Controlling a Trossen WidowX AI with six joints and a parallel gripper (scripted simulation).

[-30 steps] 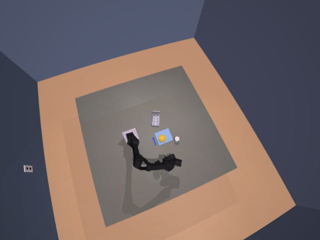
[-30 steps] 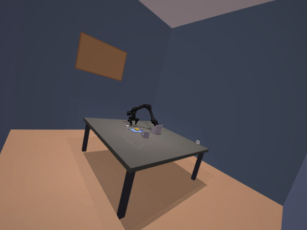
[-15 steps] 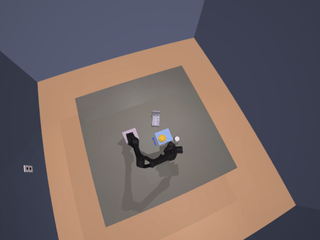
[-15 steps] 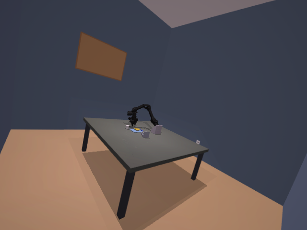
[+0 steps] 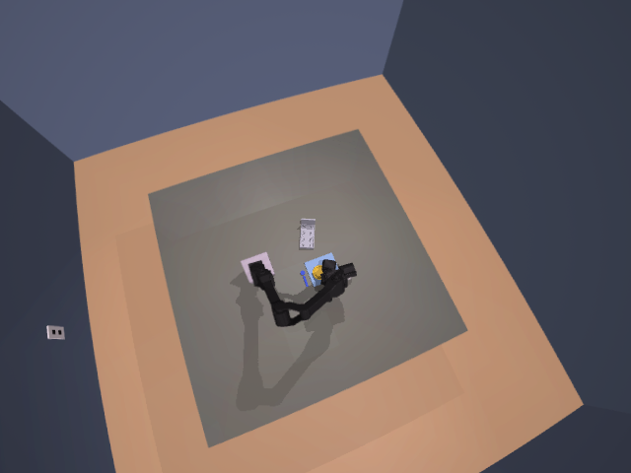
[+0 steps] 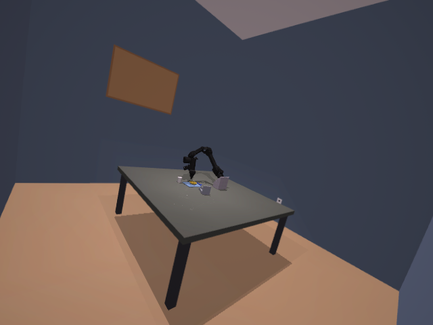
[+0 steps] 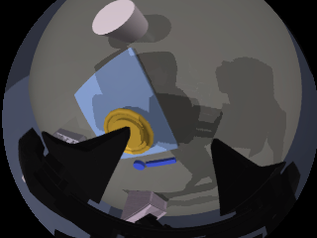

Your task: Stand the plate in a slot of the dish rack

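Note:
The yellow round plate (image 5: 316, 272) (image 6: 193, 182) (image 7: 138, 134) lies flat on a blue square mat (image 5: 311, 264) (image 7: 119, 86) on the table. The grey dish rack (image 5: 307, 234) (image 6: 205, 190) stands apart from the mat, and only a sliver of it (image 7: 66, 135) shows at the left in the wrist view. My gripper (image 5: 328, 267) (image 6: 191, 175) (image 7: 172, 138) is open and empty. It points down and hangs a little above the plate. In the wrist view the left fingertip overlaps the plate's rim.
A small blue spoon (image 5: 303, 277) (image 7: 155, 163) lies beside the mat. A white cup (image 6: 179, 179) (image 7: 119, 20) stands off the mat's other side, hidden under the arm in the top view. The arm's pale base block (image 5: 246, 264) (image 6: 221, 182) (image 7: 142, 206) stands nearby.

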